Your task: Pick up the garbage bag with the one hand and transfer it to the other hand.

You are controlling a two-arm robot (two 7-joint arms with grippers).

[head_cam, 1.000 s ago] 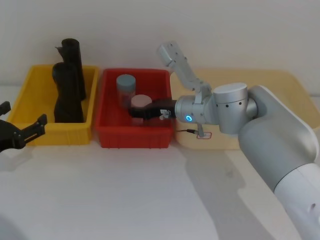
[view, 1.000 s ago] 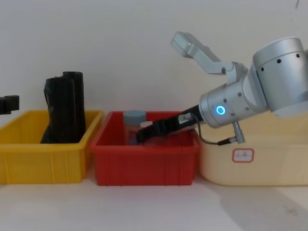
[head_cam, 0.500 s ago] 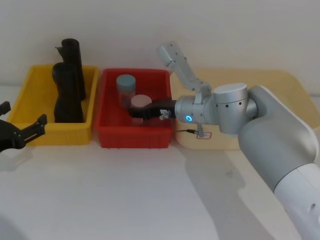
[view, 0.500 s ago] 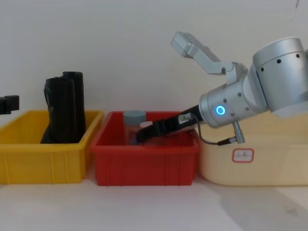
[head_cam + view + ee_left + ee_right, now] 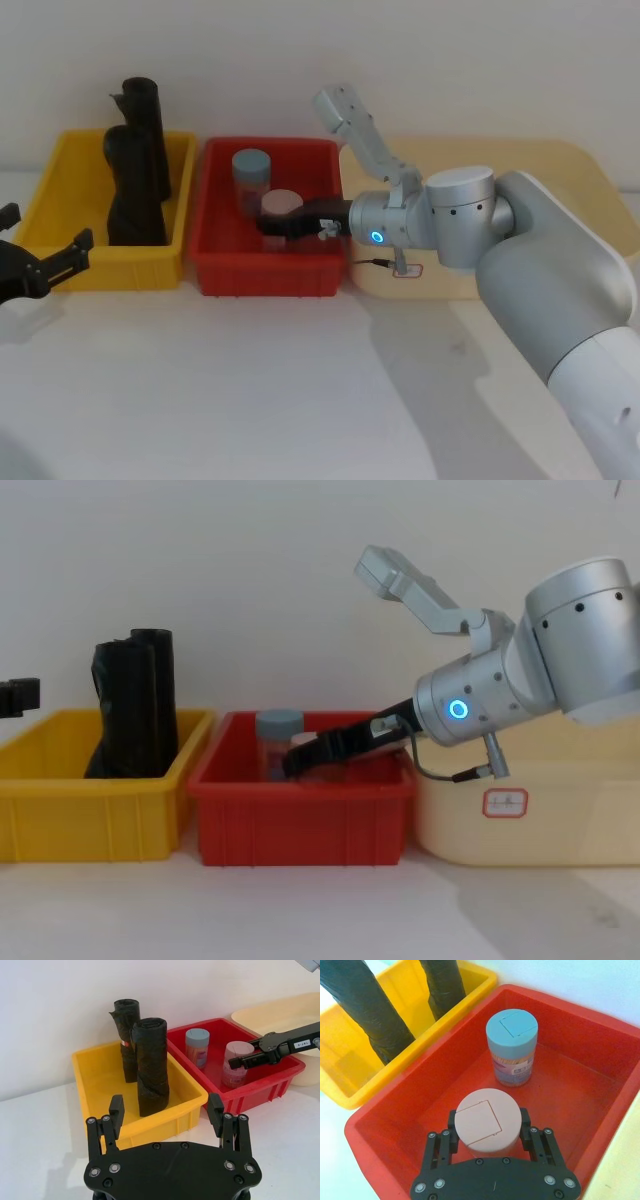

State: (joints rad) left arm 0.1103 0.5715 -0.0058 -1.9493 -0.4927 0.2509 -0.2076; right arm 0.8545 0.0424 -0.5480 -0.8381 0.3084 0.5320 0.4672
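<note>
So the garbage bag (image 5: 133, 195) is a glossy black plastic bundle, rolled tight at the top, looser and wider at the bottom. It stands upright in the yellow bin (image 5: 110, 268).

Count-wise:
- two black rolls in that bin: the bag plus a slimmer roll (image 5: 148, 120) right behind it
- two jars in the red bin (image 5: 265, 275): a blue-lidded jar (image 5: 252, 178) and a pink-lidded jar (image 5: 282, 203)
- one cream tub (image 5: 560, 165)

The left gripper (image 5: 166, 1105) hovers outside the yellow bin. Its fingers (image 5: 116, 1110) are spread wide with nothing between them. The bag sits well beyond the fingertips, roughly lined up with the gap.

The right gripper (image 5: 488, 1122), on the arm with the blue ring (image 5: 377, 237), slants down into the red bin. Its fingers are clamped on both sides of the pink-lidded jar, and the blue-lidded jar is just past the fingertips.
</note>
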